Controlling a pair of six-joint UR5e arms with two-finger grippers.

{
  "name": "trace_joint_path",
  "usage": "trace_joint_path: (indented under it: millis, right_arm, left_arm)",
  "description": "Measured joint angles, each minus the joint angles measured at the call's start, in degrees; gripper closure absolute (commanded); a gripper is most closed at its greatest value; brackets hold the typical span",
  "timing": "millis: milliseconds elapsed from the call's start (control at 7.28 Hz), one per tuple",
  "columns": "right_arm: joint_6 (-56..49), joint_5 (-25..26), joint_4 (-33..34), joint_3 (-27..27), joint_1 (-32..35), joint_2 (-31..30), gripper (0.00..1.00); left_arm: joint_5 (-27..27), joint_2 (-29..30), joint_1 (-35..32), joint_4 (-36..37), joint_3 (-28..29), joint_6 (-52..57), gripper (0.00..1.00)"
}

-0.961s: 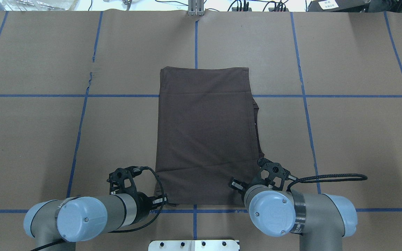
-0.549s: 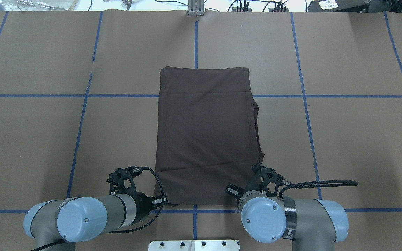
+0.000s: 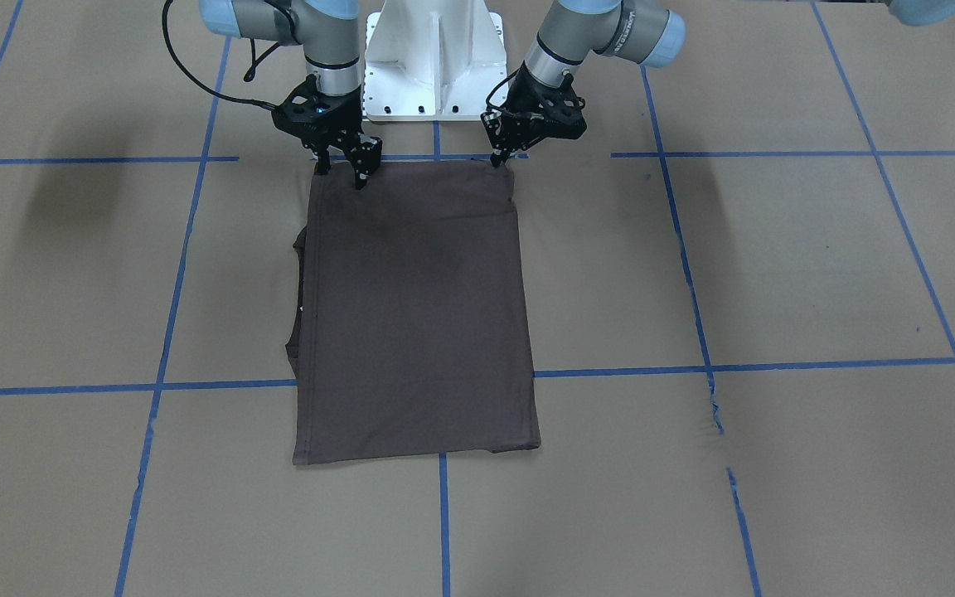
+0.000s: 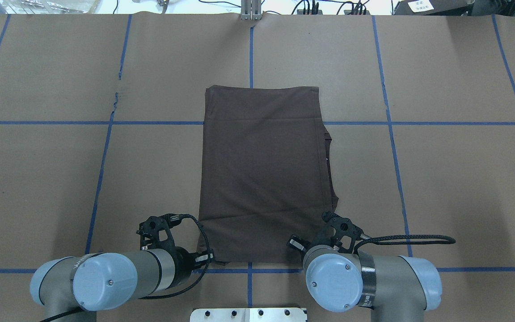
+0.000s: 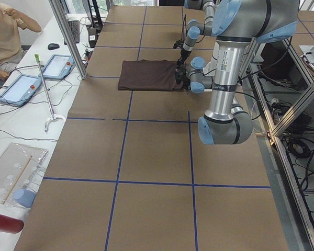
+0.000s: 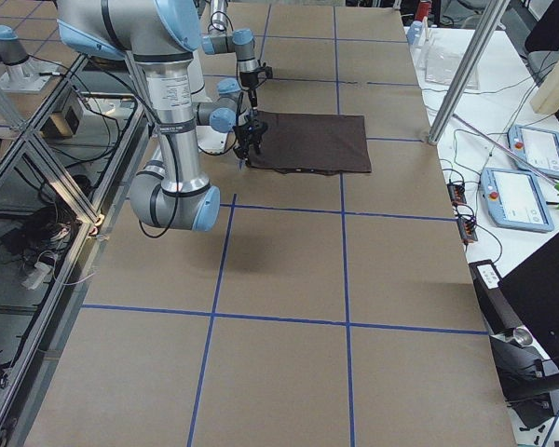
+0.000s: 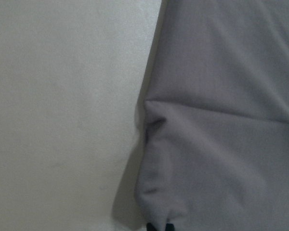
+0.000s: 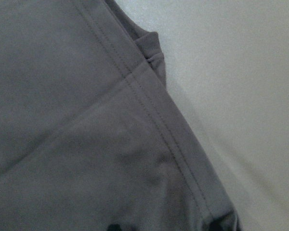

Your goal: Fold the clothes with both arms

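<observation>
Fingers of the left hand (image 3: 497,157) stand close together on one near corner of the T-shirt (image 3: 415,307), and the cloth puckers there, so I judge this corner pinched. The right hand (image 3: 341,174) is at the other near corner with its fingers apart (one on each side of the hem), not closed. Between the two hands runs the short edge of the T-shirt. Its long axis goes straight ahead of them, flat on the counter (image 3: 693,249). Both hands are equally near. The coming move probably carries this edge forward onto the far one, once the right hand closes.
</observation>
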State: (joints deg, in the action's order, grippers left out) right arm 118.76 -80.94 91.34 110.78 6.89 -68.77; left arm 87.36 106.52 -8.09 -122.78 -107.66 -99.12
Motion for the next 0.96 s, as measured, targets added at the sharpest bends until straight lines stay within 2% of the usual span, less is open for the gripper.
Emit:
trace_joint_path:
  millis: [686, 961]
  right_arm:
    - [3.57, 1.92, -0.02, -0.04, 0.88, 1.25, 1.00]
    - [3.76, 1.85, 0.57, 3.78, 1.67, 1.41, 1.00]
  left_arm:
    - [0.07, 0.08, -0.07, 0.02, -0.37, 0.15, 1.00]
    - [1.54, -0.06, -1.39, 4.12, -5.31, 1.43, 1.00]
